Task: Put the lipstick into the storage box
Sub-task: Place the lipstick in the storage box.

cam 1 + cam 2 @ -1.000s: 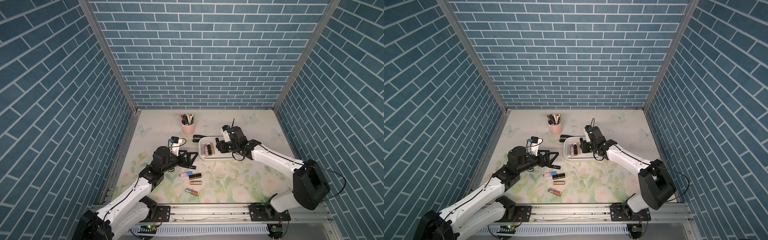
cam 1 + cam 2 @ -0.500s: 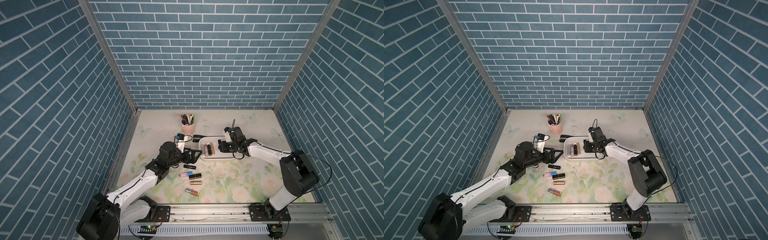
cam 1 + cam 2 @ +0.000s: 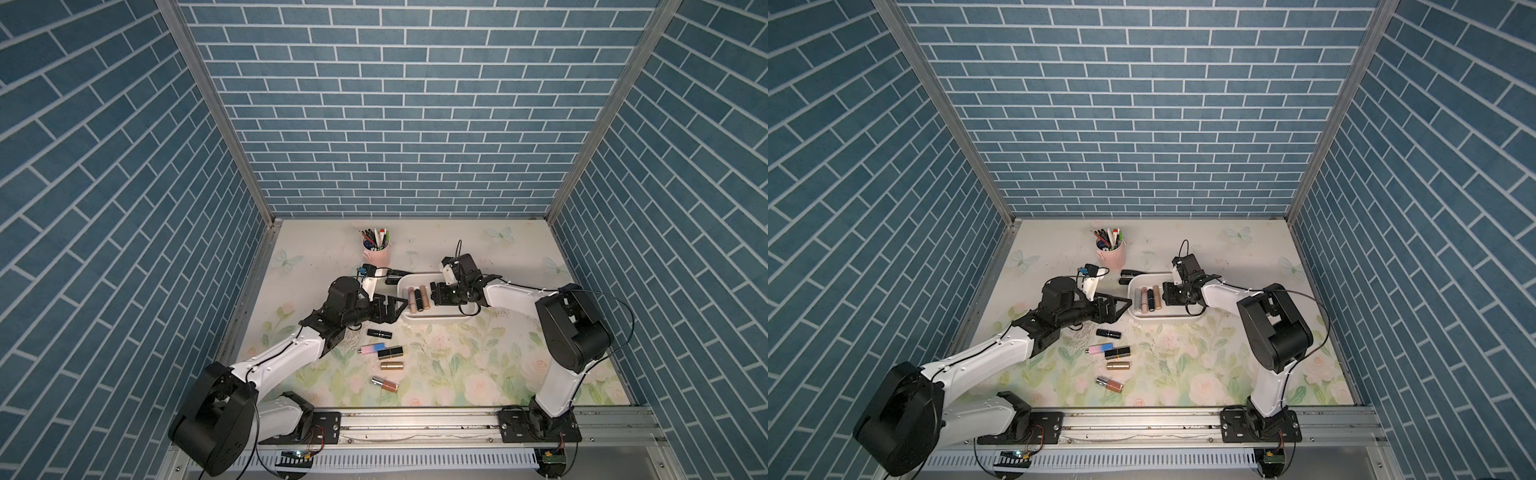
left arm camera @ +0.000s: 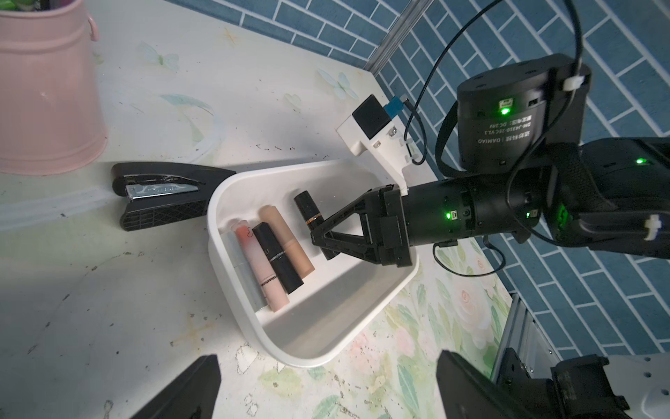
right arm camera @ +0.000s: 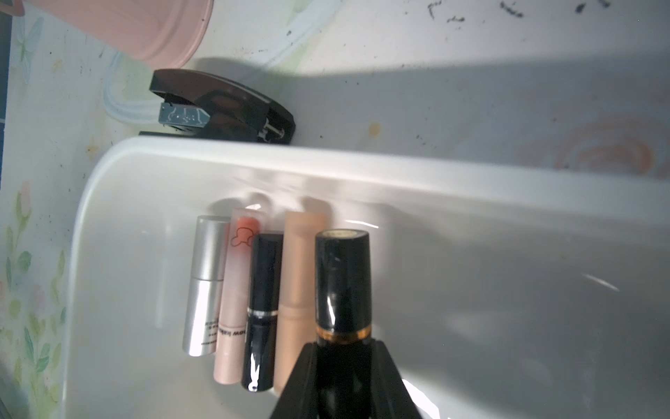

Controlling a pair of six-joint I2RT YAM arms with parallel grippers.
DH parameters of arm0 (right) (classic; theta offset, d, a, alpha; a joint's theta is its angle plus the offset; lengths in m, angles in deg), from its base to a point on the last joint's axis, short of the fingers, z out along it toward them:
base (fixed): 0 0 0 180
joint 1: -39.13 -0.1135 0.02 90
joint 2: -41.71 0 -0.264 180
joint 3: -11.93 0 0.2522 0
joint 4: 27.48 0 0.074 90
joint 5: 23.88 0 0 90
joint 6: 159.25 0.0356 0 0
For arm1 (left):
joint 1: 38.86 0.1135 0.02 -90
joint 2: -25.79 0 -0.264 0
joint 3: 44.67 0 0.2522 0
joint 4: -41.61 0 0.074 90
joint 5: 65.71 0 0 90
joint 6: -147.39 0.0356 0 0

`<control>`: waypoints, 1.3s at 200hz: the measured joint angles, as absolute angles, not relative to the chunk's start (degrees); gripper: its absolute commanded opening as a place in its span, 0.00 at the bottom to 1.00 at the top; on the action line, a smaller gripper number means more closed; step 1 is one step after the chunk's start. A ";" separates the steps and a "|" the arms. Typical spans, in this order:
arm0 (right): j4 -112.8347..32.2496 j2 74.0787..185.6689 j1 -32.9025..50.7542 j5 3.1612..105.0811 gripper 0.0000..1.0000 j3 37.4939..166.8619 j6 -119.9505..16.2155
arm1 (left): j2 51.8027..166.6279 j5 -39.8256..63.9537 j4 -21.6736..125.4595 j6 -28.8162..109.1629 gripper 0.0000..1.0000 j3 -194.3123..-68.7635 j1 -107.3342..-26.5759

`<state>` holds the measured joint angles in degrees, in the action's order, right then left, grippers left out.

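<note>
**Listener:** Where is the lipstick right now?

**Operator:** My right tool [image 4: 319,237] is clamped on it. It is a black lipstick [image 5: 342,283] with a gold band, gripped by its lower half, with the cap end sticking out past the fingers. It hangs tilted inside the storage box [image 4: 232,181], a shallow white tray on the flowered desk [image 3: 457,365]. I cannot tell whether it touches the tray floor.

**Listener:** What else is in the box?

**Operator:** Four tubes lie side by side at one end: a silver tube [image 5: 206,283], a pale pink tube [image 5: 235,290], a black tube [image 5: 263,308] and a beige tube [image 5: 297,290]. The lipstick I hold is just beside the beige one.

**Listener:** And your other arm?

**Operator:** My left tool [image 3: 397,306] has its jaws spread wide with nothing between them. It is held high by the short end of the box nearest those four tubes. It does not touch the rim.

**Listener:** What surrounds them?

**Operator:** A black stapler [image 4: 163,196] lies just beside the box, with a pink pen cup [image 3: 378,255] near it. Loose on the desk near my left arm are a black stick [image 3: 379,333], a pink-and-blue stick [image 3: 371,348], a black-and-gold stick [image 3: 390,352], a gold stick [image 3: 392,365] and a brown gloss tube [image 3: 385,384].
</note>
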<state>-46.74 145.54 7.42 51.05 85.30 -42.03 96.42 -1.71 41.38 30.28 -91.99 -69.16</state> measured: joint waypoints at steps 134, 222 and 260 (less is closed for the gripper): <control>-45.95 149.50 8.01 49.15 0.38 87.93 -41.88 | 100.24 -2.45 42.75 31.98 1.00 -95.34 -69.16; -48.12 137.08 6.99 49.41 0.39 87.77 -42.05 | 91.63 1.53 49.77 32.36 1.00 -96.96 -69.16; -49.71 132.05 1.20 49.54 0.39 87.99 -43.84 | 86.95 6.73 52.94 31.09 1.00 -96.04 -68.88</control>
<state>-49.71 132.05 1.20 49.54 87.99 -43.84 86.95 6.73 52.94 31.09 -96.04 -68.88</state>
